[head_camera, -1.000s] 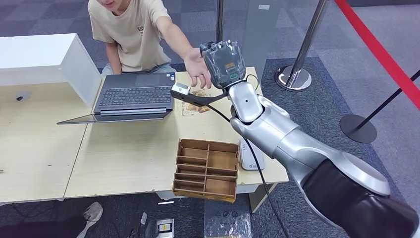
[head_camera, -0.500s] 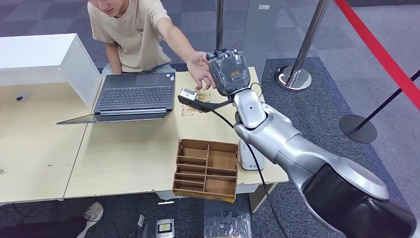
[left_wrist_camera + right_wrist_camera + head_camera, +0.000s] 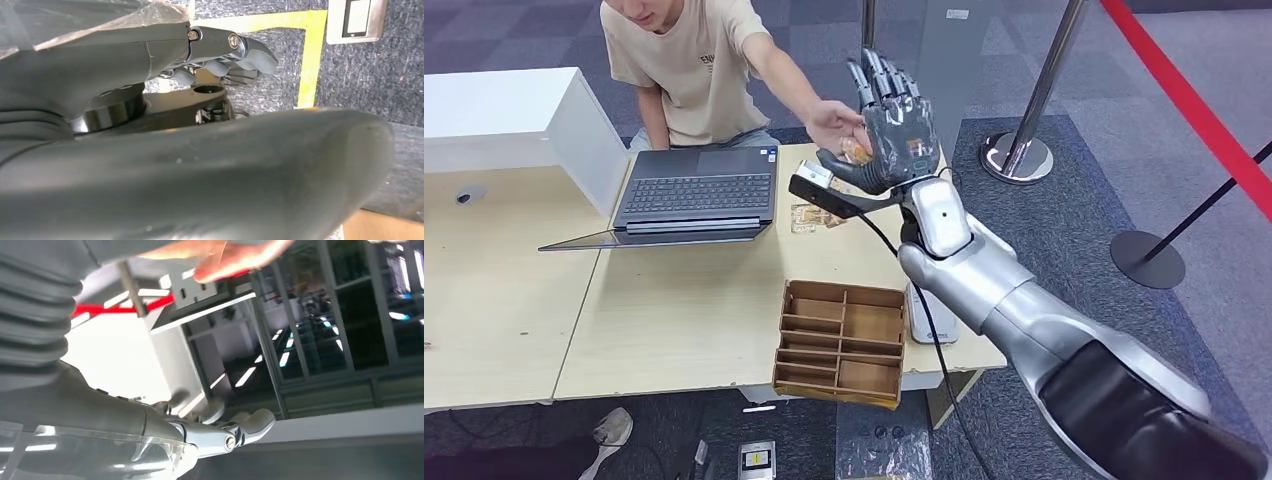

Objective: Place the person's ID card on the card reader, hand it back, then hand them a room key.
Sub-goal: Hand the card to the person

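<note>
Scanning from the left, you see the open laptop (image 3: 696, 195) on the counter (image 3: 674, 310), then the brown compartment tray (image 3: 841, 343) at the front edge. The person's hand (image 3: 837, 121) touches a small tan card (image 3: 856, 150) against the right robot hand (image 3: 891, 125), raised with fingers spread, clamping nothing. More cards (image 3: 809, 217) lie just below. The left robot hand (image 3: 220, 50) stands open.

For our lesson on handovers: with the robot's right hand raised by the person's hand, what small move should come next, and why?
Probably draw the right hand back away from the person: its fingers are spread, and the person's hand is at what looks like the card.
</note>
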Motion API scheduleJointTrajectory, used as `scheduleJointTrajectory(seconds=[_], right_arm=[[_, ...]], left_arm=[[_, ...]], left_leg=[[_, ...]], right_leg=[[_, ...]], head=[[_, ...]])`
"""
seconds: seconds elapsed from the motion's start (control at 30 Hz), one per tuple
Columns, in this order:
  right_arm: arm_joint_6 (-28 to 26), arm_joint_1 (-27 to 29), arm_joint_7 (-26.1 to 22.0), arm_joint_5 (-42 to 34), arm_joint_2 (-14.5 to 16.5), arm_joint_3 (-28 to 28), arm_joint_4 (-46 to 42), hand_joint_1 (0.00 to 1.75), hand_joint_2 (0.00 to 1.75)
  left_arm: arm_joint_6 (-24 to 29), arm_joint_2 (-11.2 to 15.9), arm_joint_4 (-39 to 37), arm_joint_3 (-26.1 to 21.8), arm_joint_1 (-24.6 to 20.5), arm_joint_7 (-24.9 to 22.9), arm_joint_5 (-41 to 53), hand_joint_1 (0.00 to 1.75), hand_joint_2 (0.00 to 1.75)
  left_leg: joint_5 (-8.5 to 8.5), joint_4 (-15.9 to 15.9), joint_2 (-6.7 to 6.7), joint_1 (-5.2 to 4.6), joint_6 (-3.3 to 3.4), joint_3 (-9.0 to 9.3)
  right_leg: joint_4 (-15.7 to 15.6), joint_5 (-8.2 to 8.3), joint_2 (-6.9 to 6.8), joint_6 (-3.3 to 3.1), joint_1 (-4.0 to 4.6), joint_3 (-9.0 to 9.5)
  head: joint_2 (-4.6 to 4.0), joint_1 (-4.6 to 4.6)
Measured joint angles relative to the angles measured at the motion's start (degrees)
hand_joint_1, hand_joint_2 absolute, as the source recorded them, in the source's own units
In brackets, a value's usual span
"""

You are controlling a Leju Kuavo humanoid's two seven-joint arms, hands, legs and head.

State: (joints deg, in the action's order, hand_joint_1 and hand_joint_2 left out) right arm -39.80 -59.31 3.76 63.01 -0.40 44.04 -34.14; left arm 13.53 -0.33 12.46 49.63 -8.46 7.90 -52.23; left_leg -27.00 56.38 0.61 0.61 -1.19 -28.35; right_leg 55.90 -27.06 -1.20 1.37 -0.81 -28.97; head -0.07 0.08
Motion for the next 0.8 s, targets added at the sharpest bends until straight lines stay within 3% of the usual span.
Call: scheduleJointTrajectory(seconds=[0.17,0.3,0.47,0.7,0.8], right_arm=[[-0.2,5.5,-2.5,-9.2,-1.1,-7.7,-11.2,0.0,0.0],[-0.3,12.4,-1.6,-16.9,-2.8,-12.9,-23.2,0.0,0.0],[-0.3,26.4,-3.9,-32.7,-4.4,-18.3,-40.5,0.0,0.0],[0.8,42.1,-5.4,-40.0,-6.6,-22.4,-56.7,0.0,0.0],[1.8,49.6,-9.5,-47.2,-7.5,-22.3,-60.9,0.0,0.0]], left_arm=[[0.0,0.5,0.0,0.0,0.7,0.3,0.1,0.0,0.0],[0.1,0.9,-0.1,0.0,1.3,1.4,-0.7,0.0,0.0],[0.6,1.3,-0.2,-0.6,2.4,4.3,-3.3,0.0,0.0],[1.2,1.8,-0.4,-2.0,2.7,5.2,-5.6,0.0,0.0],[1.4,2.4,-0.5,-2.8,2.8,4.4,-6.6,0.0,0.0]], left_leg=[[0.0,0.0,-0.01,0.0,0.0,0.01],[-0.01,0.0,0.0,-0.01,0.0,0.04],[-0.05,0.0,-0.02,0.01,0.04,0.06],[-0.06,0.0,-0.01,0.03,0.03,0.05],[-0.07,0.0,0.01,0.03,0.02,0.01]], right_leg=[[0.0,0.0,-0.01,0.0,0.0,0.01],[0.0,0.0,0.0,0.0,0.0,0.02],[-0.1,-0.03,-0.02,0.03,0.01,0.06],[-0.1,-0.06,-0.04,0.06,0.04,0.08],[-0.1,-0.05,-0.01,0.06,0.05,0.05]], head=[[0.0,0.01],[0.0,0.02],[0.0,0.01],[0.0,0.02],[0.0,0.0]])
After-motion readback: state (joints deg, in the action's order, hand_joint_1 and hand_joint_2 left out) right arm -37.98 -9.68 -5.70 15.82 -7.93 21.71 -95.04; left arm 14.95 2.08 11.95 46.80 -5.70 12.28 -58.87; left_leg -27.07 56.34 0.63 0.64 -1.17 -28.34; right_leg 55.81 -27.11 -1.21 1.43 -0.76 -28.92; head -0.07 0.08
